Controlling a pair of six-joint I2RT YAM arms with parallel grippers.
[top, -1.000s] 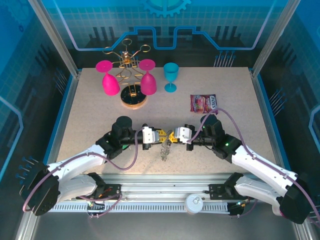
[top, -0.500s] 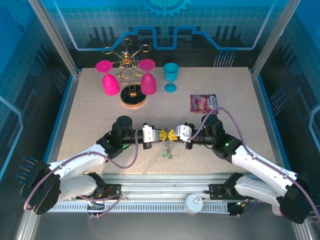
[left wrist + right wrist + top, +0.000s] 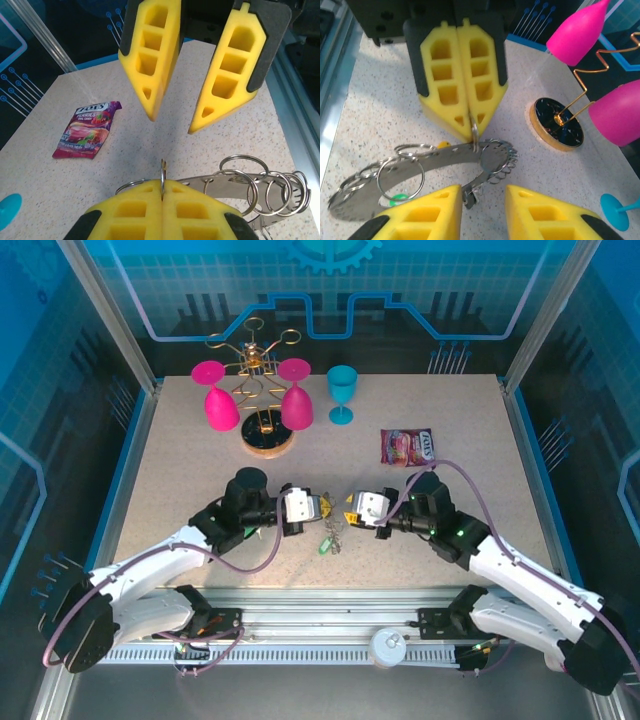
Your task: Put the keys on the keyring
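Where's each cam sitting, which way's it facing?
Top external: above and behind, looking down at the table; left arm, right arm show.
Left wrist: faces the open right gripper; own left gripper at bottom, shut on keyring.
Right wrist: faces the left gripper, rack beyond; own fingers at bottom.
Wrist views share the keyring.

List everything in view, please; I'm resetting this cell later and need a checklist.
keyring: one, grey metal, between the grippers
keys: count unclear, green and yellow heads, on the keyring bunch
wine glasses: two, pink, hung upside down on the rack
glass rack: one, gold wire, far left
goblet: one, teal, right of the rack
snack packet: one, purple-red, far right
table: speckled beige
left gripper: yellow fingers, shut on the keyring
right gripper: yellow fingers, open
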